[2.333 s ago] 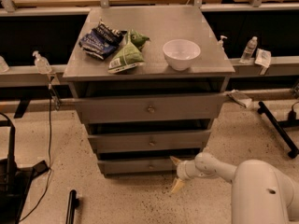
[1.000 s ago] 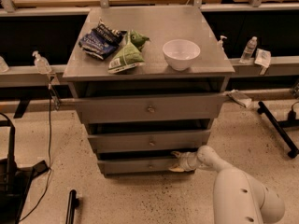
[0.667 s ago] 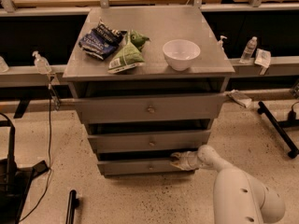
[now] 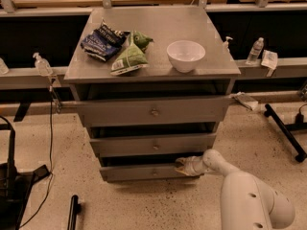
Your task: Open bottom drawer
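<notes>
The grey cabinet has three drawer fronts. The bottom drawer (image 4: 139,172) is the narrowest and lowest, with a small round knob (image 4: 154,172) at its centre, and it stands slightly out from the cabinet. My gripper (image 4: 181,166) reaches in from the right on a white arm and sits at the right end of that drawer's top edge, touching the front panel. The dark gap above the drawer hides whatever lies inside.
On the cabinet top (image 4: 211,66) lie a blue chip bag (image 4: 101,41), a green chip bag (image 4: 130,54) and a white bowl (image 4: 185,55). The middle drawer (image 4: 153,144) and top drawer (image 4: 153,111) sit above. Black stands rest on the speckled floor at left (image 4: 14,186) and right (image 4: 285,131).
My gripper moved across and down to the right end of the bottom drawer's top edge, and its jaws have partly closed.
</notes>
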{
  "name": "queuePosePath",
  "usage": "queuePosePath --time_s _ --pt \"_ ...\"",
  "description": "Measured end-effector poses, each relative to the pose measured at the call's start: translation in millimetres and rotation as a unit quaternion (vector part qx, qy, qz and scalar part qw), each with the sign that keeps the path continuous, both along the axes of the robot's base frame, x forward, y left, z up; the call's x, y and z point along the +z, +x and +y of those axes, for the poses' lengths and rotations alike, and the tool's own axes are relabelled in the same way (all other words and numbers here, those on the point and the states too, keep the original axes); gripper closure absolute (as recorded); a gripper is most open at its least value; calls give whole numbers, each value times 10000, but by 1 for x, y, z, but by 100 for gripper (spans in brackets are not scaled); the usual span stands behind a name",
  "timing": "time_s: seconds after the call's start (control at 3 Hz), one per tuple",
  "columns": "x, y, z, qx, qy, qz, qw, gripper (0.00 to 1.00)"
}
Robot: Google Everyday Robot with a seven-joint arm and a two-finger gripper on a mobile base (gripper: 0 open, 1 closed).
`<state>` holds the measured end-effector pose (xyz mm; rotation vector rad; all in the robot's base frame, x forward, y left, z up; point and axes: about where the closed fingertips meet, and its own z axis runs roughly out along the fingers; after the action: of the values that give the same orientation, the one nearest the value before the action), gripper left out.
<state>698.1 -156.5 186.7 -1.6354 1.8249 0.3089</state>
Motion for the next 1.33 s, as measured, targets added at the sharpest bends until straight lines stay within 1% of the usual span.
queuePosePath --time_s 0.33,0.67,1.0,1.33 --pt "0 0 0 1 1 0 10000 83" --pt "0 0 0 1 1 0 10000 77" --pt "0 0 0 2 2 2 10000 61" --pt "0 0 0 2 2 2 10000 37"
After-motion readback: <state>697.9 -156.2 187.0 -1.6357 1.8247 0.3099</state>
